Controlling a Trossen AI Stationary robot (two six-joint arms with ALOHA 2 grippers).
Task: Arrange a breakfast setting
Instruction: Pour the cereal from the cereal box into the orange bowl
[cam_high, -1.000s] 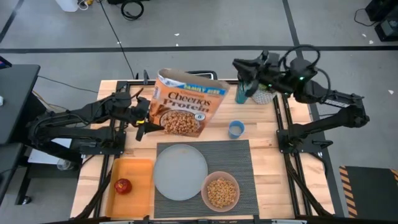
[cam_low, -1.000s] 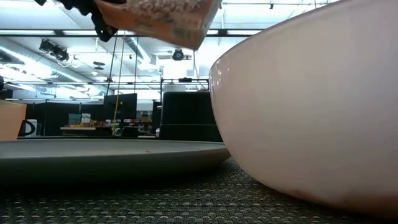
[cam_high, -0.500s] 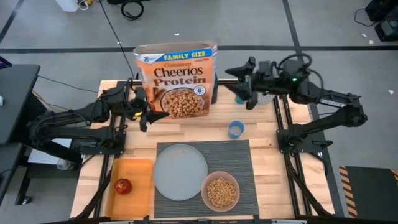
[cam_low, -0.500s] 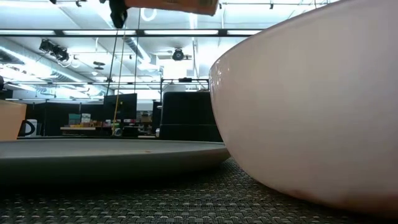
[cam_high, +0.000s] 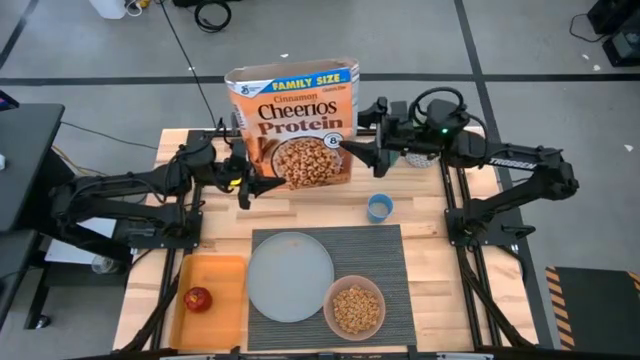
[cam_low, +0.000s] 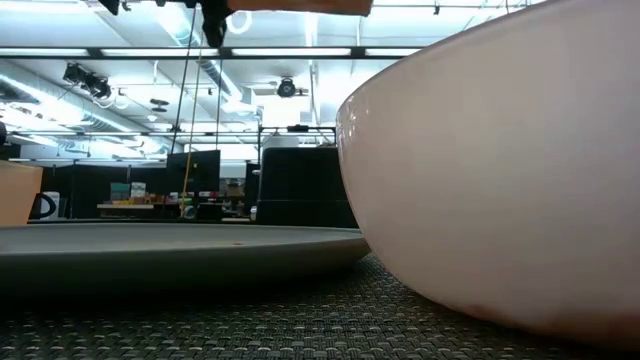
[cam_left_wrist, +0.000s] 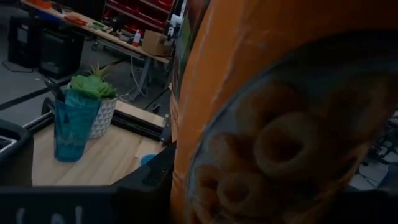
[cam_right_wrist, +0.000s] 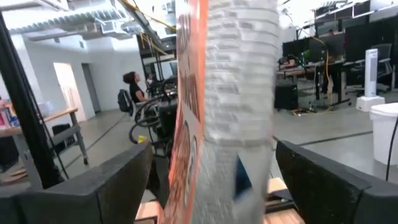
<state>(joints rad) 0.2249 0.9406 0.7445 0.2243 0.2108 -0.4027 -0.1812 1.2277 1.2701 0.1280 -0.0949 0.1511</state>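
An orange cereal box (cam_high: 295, 125) hangs upright above the table's far part. My left gripper (cam_high: 247, 186) is shut on its lower left corner. My right gripper (cam_high: 352, 150) stands open at the box's right edge; in the right wrist view its fingers (cam_right_wrist: 118, 180) flank the box's narrow side (cam_right_wrist: 236, 99) without touching. Nearer, a striped placemat (cam_high: 385, 260) carries a grey plate (cam_high: 290, 277) and a pinkish bowl (cam_high: 354, 308) of brown cereal. A red apple (cam_high: 198, 298) lies on the orange tray (cam_high: 225, 300). My left gripper pinches the box's lower left corner (cam_high: 256, 180) between its two fingers, coming level from the table's left. The box stands upright and lifted clear of the table, its printed front (cam_left_wrist: 261, 143) filling the left wrist view, which hides the contact itself.
A small blue cup (cam_high: 379, 207) stands on the bare wood right of the box. A teal glass (cam_left_wrist: 71, 124) and a potted plant (cam_left_wrist: 99, 102) stand at the far right. The bowl (cam_low: 500, 170) and plate (cam_low: 180, 245) fill the low view.
The box has swung from tilted, mouth toward the right, to upright, and has gone up and toward the far edge with my left gripper. My right gripper has opened and come toward the table's left, away from the teal glass, up to the box's right edge.
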